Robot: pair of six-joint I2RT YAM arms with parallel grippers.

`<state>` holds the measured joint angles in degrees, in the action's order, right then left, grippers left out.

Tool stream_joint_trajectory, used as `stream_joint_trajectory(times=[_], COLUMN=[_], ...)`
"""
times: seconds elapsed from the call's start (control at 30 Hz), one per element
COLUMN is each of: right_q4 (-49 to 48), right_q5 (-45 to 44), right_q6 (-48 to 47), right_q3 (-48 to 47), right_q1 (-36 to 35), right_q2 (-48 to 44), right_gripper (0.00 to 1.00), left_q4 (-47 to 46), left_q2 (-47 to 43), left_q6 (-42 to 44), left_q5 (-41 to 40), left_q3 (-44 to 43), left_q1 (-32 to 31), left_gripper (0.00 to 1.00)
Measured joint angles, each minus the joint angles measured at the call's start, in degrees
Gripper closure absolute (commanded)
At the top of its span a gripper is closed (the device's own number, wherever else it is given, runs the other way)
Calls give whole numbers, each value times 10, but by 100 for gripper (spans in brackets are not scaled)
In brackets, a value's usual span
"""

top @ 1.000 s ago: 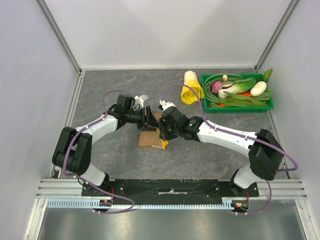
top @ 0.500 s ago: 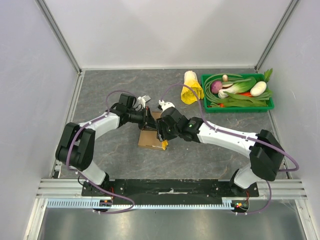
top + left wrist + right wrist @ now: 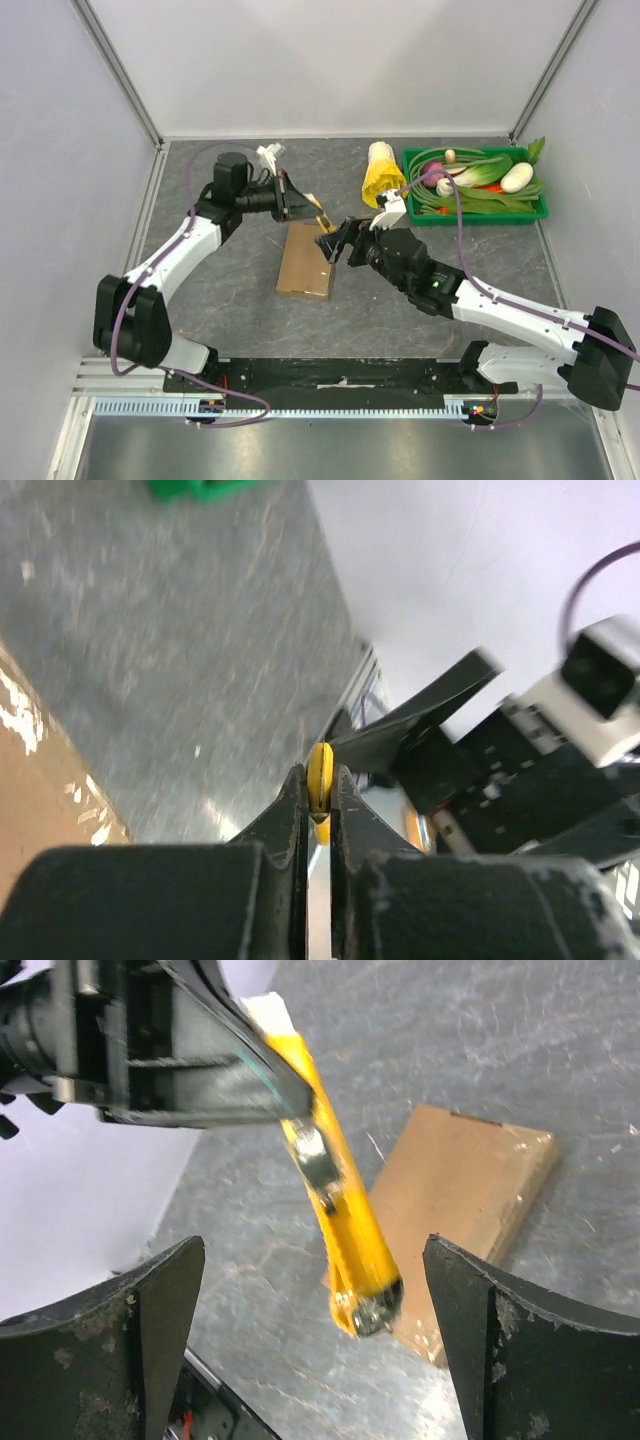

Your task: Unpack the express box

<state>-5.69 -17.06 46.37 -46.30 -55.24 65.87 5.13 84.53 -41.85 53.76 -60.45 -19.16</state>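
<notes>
The express box (image 3: pixel 305 262) lies flat on the table (image 3: pixel 215 310), just below both claws. The right gripper (image 3: pixel 337 243) gapes wide and empty above it. The left gripper (image 3: pixel 298 203) pinches one end of a yellow cutter (image 3: pixel 340 1210), which I judge could swivel or slip once pressed down.

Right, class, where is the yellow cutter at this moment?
In the top view, the yellow cutter hangs near the centre, pinched in the left gripper by the express box's far end, facing the open right gripper.
</notes>
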Motion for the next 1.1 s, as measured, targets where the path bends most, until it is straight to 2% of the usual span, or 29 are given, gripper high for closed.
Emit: stream_joint_trajectory(times=[0.27, 0.43, 0.67, 1.1], right_q4=[-131, -191, -207, -221], right_q5=[-29, -36, -37, -5], right_q6=[16, 1, 2, 27], right_q3=[13, 1, -41, -84], right_q1=[0, 0, 8, 29], right_q2=[-7, -11, -14, -9], right_gripper=[2, 2, 24, 40], left_q4=[-188, -296, -377, -510], left_q2=[-66, -80, -109, -128], left_q6=[-174, -294, -372, -472], left_q5=[-66, -101, -153, -198], left_q3=[-16, 25, 60, 122], left_q1=[8, 7, -8, -41], left_gripper=[98, 98, 98, 98])
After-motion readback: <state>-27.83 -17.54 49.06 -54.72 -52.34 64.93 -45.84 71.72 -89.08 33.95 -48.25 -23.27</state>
